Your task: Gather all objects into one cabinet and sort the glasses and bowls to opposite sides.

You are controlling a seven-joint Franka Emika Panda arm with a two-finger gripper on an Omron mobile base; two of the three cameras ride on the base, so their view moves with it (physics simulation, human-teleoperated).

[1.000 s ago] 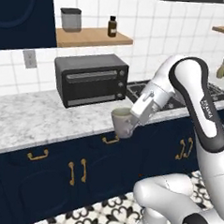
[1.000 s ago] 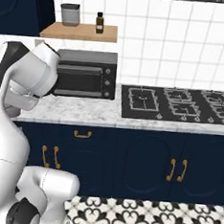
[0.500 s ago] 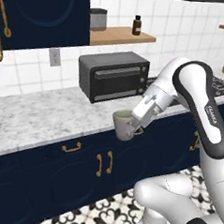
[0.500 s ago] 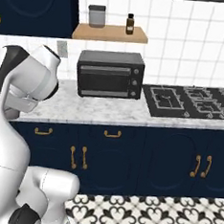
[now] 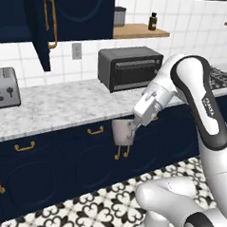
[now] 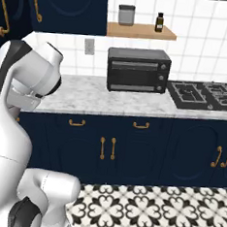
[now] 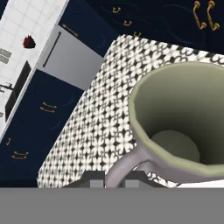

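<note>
Tool (image 5: pixel 132 129) clamped on one cream cup (image 5: pixel 121 133) – off the counter (image 5: pixel 63 105), far from one toaster (image 5: pixel 5 86).

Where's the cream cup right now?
The cream cup hangs in the gripper in the left base view, in front of the navy lower cabinets, below the toaster oven.

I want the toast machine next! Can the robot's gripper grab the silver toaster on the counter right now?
Probably not yet. The gripper is shut on a cream cup, held in front of the navy drawers, below the marble counter edge. The silver toaster sits far off, with bare counter between.
</note>
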